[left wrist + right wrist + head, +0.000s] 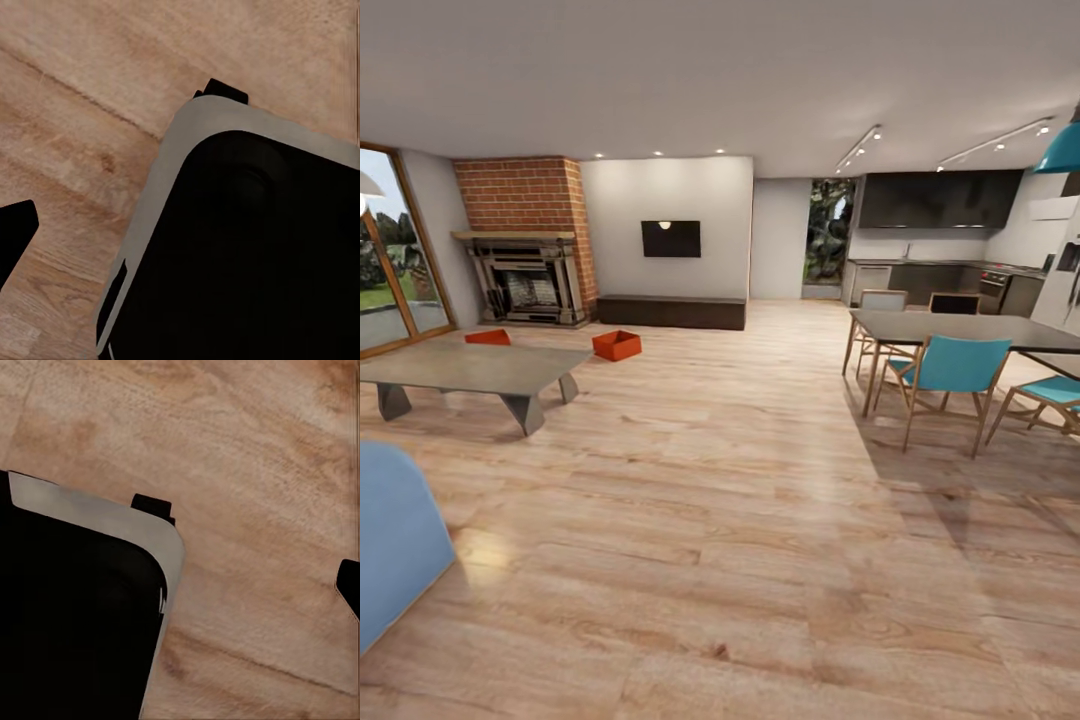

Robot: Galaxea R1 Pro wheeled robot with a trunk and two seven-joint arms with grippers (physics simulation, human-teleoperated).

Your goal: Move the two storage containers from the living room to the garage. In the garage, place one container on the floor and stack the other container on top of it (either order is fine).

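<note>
Broadly, the head view takes in the living room, its light wood plank floor (pixel 740 520) spreading from the near edge back to a white wall. A red brick fireplace (pixel 525 240) stands at the far left beside glass doors (pixel 395 255), and a black TV (pixel 670 239) hangs on the white wall above a long low dark bench (pixel 671 311). At the right, a dark dining table (pixel 970 330) is ringed by teal chairs (pixel 952 372), with a dark kitchen (pixel 950 250) behind it and a teal pendant lamp (pixel 1060 152) at the upper right edge. A low grey coffee table (pixel 470 370) sits at the left, and a blue rounded seat (pixel 395 540) cuts into the lower left corner.

The two storage containers rest on the wood floor near the fireplace, well apart from the robot. One container (pixel 617 345) sits in the open just right of the coffee table's far corner; the other container (pixel 488 337) lies farther left, partly hidden behind the tabletop.

Both wrist views look down at wood planks past a dark, grey-edged part of the robot's body (pixel 247 255). A black finger tip (pixel 16 232) of the left gripper shows at one edge, and a black finger tip (pixel 349 583) of the right gripper at another; from these slivers it cannot be told whether either pair of jaws is released or clenched, and nothing is seen held.
</note>
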